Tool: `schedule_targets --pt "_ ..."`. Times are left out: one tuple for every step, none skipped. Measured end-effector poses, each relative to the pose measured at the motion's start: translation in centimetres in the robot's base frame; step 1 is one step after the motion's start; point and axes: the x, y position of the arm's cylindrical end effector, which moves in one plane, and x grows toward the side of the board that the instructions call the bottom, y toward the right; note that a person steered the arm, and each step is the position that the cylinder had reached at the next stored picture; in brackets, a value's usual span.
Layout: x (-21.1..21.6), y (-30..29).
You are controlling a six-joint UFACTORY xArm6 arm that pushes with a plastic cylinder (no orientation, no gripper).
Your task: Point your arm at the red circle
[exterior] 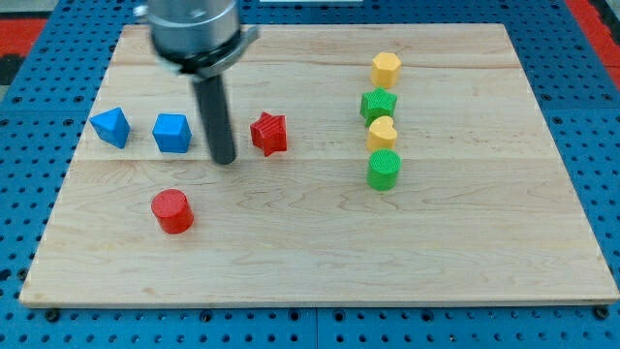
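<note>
The red circle (172, 210) is a short red cylinder lying on the wooden board (320, 262) at the lower left. My tip (224, 159) touches the board above and to the right of the red circle, with a clear gap between them. The tip stands between the blue block (171, 133) on its left and the red star (269, 134) on its right. The rod runs up to the grey arm head (194, 34) at the view's top.
A blue triangle-like block (110, 126) lies at the far left. On the right a column runs down: yellow hexagon (386, 69), green star (379, 104), yellow heart (382, 133), green circle (384, 170). Blue pegboard (39, 116) surrounds the board.
</note>
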Motion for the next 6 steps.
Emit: schedule_targets --pt "2.9 -7.8" --pt "5.9 -11.8" --pt "7.2 -12.0" --pt "7.2 -12.0" --pt "7.2 -12.2" --pt "7.6 -10.3"
